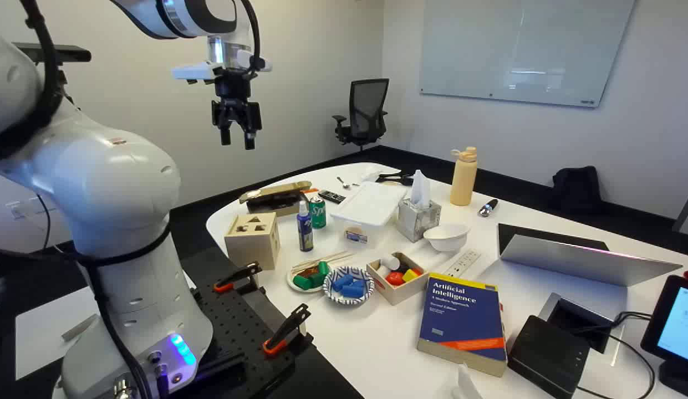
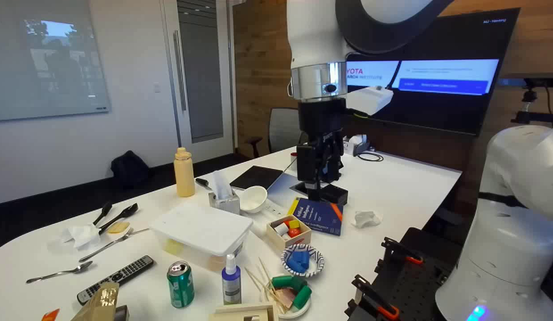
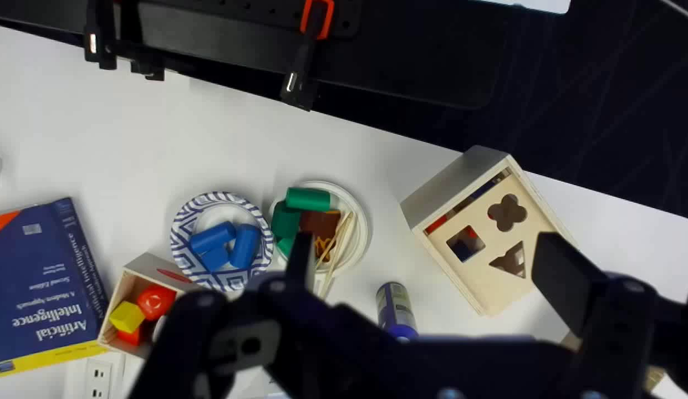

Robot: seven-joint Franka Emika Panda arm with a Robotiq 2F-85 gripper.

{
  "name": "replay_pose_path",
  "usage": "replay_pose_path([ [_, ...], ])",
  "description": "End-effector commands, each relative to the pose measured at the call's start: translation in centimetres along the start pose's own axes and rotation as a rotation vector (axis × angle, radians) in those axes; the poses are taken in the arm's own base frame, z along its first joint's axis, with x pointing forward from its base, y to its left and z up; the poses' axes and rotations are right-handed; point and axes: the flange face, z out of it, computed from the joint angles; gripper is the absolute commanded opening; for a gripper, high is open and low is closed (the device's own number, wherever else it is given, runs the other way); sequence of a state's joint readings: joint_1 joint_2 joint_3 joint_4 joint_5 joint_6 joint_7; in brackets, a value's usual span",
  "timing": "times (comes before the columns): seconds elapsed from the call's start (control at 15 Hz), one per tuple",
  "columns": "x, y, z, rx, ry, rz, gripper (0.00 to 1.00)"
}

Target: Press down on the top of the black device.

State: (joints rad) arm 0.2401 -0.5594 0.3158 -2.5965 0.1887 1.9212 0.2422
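Observation:
The black device (image 1: 549, 354) is a squat matte-black box on the white table, right beside the blue book (image 1: 463, 316) in an exterior view. It also shows in an exterior view (image 2: 335, 195), partly hidden behind a gripper finger. It is out of the wrist view. My gripper (image 1: 238, 141) is open, points down and hangs high above the table's far end from the device. It also shows in an exterior view (image 2: 324, 185). In the wrist view the fingers (image 3: 424, 257) are wide apart with nothing between them, above the spray bottle and the wooden shape box.
The wooden shape box (image 3: 488, 244), spray bottle (image 3: 396, 310), green can (image 2: 180, 284), lidded plastic box (image 1: 371, 205), tissue box (image 1: 419, 217) and bowl of blue blocks (image 1: 348, 285) stand around. A laptop (image 1: 587, 257) and lit screen (image 1: 679, 327) flank the device. Cables run beside it.

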Motion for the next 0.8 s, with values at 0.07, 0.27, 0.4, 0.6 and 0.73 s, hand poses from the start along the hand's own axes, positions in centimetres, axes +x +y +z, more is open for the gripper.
replay_pose_path([
  [0.07, -0.3, 1.0, -0.4, 0.011, -0.001, -0.002, 1.00],
  [0.27, -1.8, 6.4, -2.2, 0.052, 0.055, 0.033, 1.00],
  [0.4, -2.5, 11.1, -3.6, 0.057, 0.106, 0.085, 1.00],
  [0.6, -3.6, 19.6, -5.8, 0.044, 0.210, 0.159, 1.00],
  [0.73, -5.0, 25.7, -6.8, 0.040, 0.264, 0.200, 1.00],
])
